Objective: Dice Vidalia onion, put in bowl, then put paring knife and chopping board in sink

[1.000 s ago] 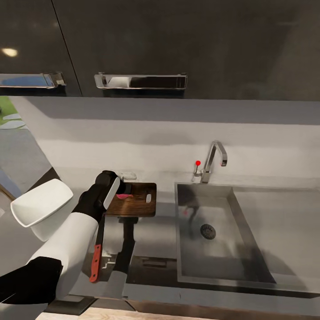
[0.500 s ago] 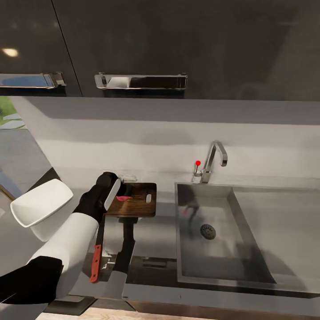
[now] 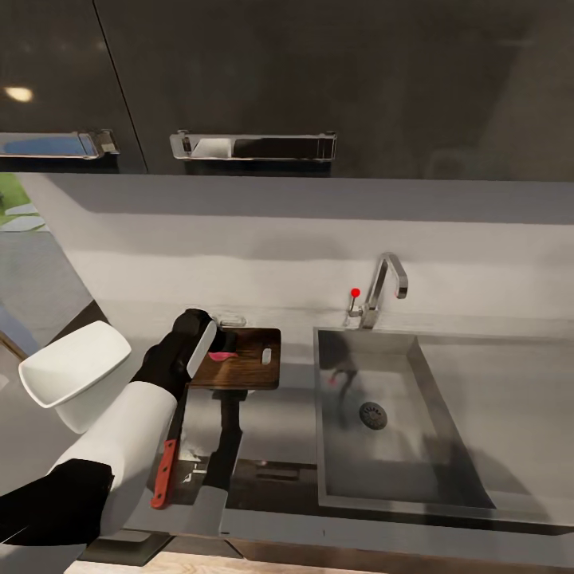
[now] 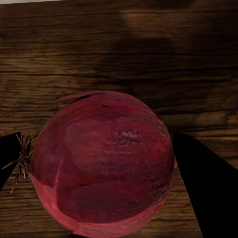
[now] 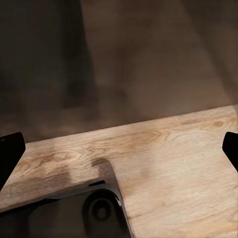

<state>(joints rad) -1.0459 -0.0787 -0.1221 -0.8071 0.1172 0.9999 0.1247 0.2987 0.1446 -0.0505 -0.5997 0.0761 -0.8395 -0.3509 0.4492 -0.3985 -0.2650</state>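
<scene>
**Onion held at the chopping board, knife waits near the counter's edge**

The robot's left gripper [image 3: 214, 344] reaches over the far-left part of the dark wooden chopping board [image 3: 247, 368], its two black fingers [image 4: 206, 188] set on either side of the red onion [image 4: 101, 163] and pinching it just above or on the wood; from the head view the onion [image 3: 222, 355] shows as a pink sliver beside the wrist. Whether it rests on the board cannot be told. The knife [image 3: 169, 454] lies on the dark countertop [image 3: 271, 446] in front of the board, red handle toward the robot, blade pointing at the board. A white bowl [image 3: 73, 363] sits to the left, well apart from the board. The steel sink [image 3: 383, 478] lies to the right, its tap [image 3: 383, 291] at the back. The right gripper's black fingertips [image 5: 10, 151] stand wide apart over a pale wooden floor [image 5: 168, 158].
</scene>
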